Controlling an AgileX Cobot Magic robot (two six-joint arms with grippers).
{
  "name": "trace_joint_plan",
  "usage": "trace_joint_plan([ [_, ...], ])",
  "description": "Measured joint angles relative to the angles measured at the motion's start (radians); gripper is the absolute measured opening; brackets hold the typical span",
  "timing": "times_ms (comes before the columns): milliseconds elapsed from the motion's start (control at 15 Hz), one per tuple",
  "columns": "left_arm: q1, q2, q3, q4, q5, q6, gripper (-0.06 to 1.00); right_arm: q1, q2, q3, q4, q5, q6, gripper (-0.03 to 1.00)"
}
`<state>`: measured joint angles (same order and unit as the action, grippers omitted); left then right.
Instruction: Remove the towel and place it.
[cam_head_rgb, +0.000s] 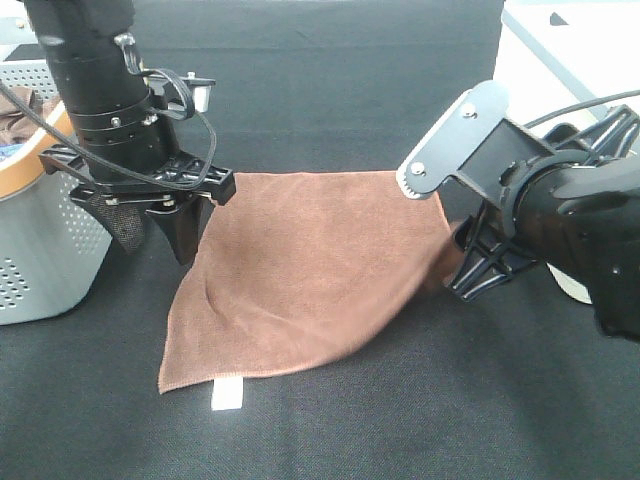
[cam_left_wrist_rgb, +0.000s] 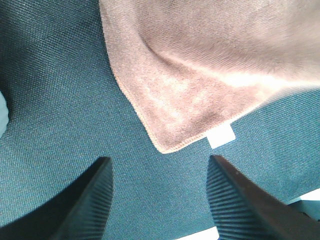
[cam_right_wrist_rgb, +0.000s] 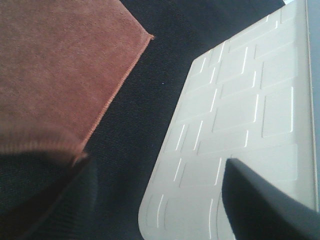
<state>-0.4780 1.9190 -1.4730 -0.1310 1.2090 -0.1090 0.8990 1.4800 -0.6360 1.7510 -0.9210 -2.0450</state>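
Observation:
A brown towel (cam_head_rgb: 300, 270) lies spread on the black table, its white label (cam_head_rgb: 227, 395) at the near corner. My left gripper (cam_head_rgb: 170, 240) is open and hangs over the towel's left edge. In the left wrist view (cam_left_wrist_rgb: 157, 200) the jaws stand wide apart above the black cloth, with the towel's labelled corner (cam_left_wrist_rgb: 175, 100) just beyond them. My right gripper (cam_head_rgb: 462, 262) is raised at the towel's right edge. In the right wrist view (cam_right_wrist_rgb: 155, 200) it is open, and the towel's (cam_right_wrist_rgb: 55, 65) hem is falling free of the fingers.
A grey perforated basket (cam_head_rgb: 40, 250) with cloth inside stands at the left edge. A white embossed bin stands on the table right of the towel, under my right arm. A white surface (cam_head_rgb: 560, 50) sits at the back right.

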Motion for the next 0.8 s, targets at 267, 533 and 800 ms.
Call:
trace_joint_plan([
  [267,0.0,0.0,0.0,-0.001,0.0,0.0,0.55,0.0,0.0,0.0,0.0,-0.002,0.0,0.67],
  [533,0.0,0.0,0.0,-0.006,0.0,0.0,0.55,0.0,0.0,0.0,0.0,-0.049,-0.002,0.67],
  [800,0.0,0.0,0.0,-0.006,0.0,0.0,0.55,0.0,0.0,-0.003,0.0,-0.048,-0.002,0.67],
])
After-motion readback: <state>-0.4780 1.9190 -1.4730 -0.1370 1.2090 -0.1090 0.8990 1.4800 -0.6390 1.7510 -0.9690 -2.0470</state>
